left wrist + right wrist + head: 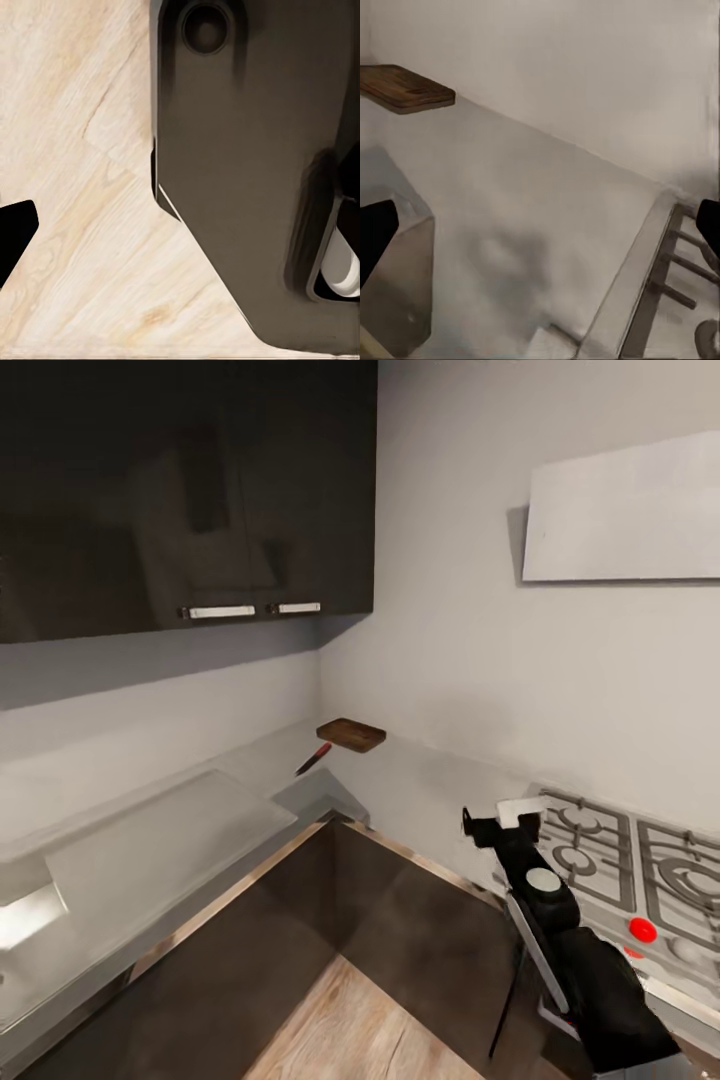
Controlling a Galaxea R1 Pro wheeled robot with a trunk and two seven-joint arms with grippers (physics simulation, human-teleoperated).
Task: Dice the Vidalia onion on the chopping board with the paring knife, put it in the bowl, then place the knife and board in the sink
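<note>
Soft, even rendered light was used; the glossy tabletop carried pale glare, the upper cabinets dim reflections, and all views were slightly blurred.

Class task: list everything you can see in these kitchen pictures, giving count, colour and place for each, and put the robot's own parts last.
chopping board: one, dark brown, far corner of the countertop.
paring knife: one, dark blade, red handle, just in front of the board.
upper cabinets: glossy black, two chrome handles, on the wall at left.
hob: one, steel with grey grates and a red knob, at right.
floor: light wood, below.
right gripper: black, open, over the countertop beside the hob.
left gripper: dark fingertip, above the floor.
</note>
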